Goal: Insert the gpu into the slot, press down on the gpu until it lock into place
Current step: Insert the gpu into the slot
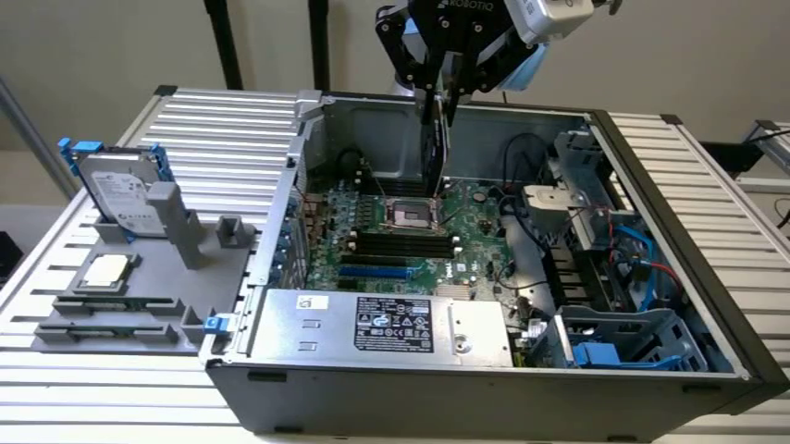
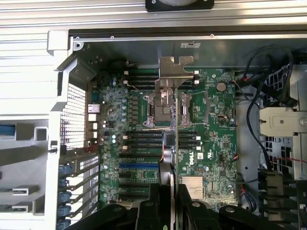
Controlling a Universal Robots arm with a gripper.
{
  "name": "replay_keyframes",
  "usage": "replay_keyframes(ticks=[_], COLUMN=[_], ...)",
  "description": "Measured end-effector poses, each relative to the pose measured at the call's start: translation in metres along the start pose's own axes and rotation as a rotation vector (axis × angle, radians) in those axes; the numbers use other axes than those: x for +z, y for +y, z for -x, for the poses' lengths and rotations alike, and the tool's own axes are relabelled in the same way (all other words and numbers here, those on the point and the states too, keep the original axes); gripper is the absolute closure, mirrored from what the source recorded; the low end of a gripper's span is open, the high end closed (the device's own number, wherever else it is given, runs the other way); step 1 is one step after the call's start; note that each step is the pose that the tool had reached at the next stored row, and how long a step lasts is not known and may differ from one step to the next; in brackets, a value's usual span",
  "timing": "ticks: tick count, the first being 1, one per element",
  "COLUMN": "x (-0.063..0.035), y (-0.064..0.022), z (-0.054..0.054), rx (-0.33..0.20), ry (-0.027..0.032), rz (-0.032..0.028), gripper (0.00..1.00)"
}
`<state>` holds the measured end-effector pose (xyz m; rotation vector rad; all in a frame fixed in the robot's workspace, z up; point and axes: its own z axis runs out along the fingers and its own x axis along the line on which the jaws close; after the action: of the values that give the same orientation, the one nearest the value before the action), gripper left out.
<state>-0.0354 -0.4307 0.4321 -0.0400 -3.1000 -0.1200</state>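
The gpu [image 1: 436, 148] hangs on edge above the open computer case, its lower end over the green motherboard [image 1: 475, 231] near the CPU socket [image 1: 412, 215]. My gripper [image 1: 442, 88] is shut on the card's upper end. In the wrist view the gpu [image 2: 174, 143] shows edge-on between my gripper [image 2: 169, 203] fingers, with its metal bracket [image 2: 175, 72] at the far end. The slot [image 1: 374, 273] is a blue strip on the board, toward the power supply and off to the side of the card. The slot [image 2: 139, 165] lies apart from the card's edge.
The case walls [image 1: 642, 185] ring the board. A power supply [image 1: 383, 324] sits at the front, black memory slots [image 1: 395, 245] at the middle, cables and drive cages [image 1: 617, 277] on the exterior view's right. A grey hard drive [image 1: 117, 190] stands on a grey fixture [image 1: 136, 277] outside.
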Motion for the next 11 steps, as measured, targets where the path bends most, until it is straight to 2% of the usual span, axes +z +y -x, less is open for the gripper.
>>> replay_keyframes(ticks=[11], x=[0.0000], y=[0.0000], z=[0.0000], rx=[0.000], ry=[0.0000], rz=[0.0000], gripper=[0.74])
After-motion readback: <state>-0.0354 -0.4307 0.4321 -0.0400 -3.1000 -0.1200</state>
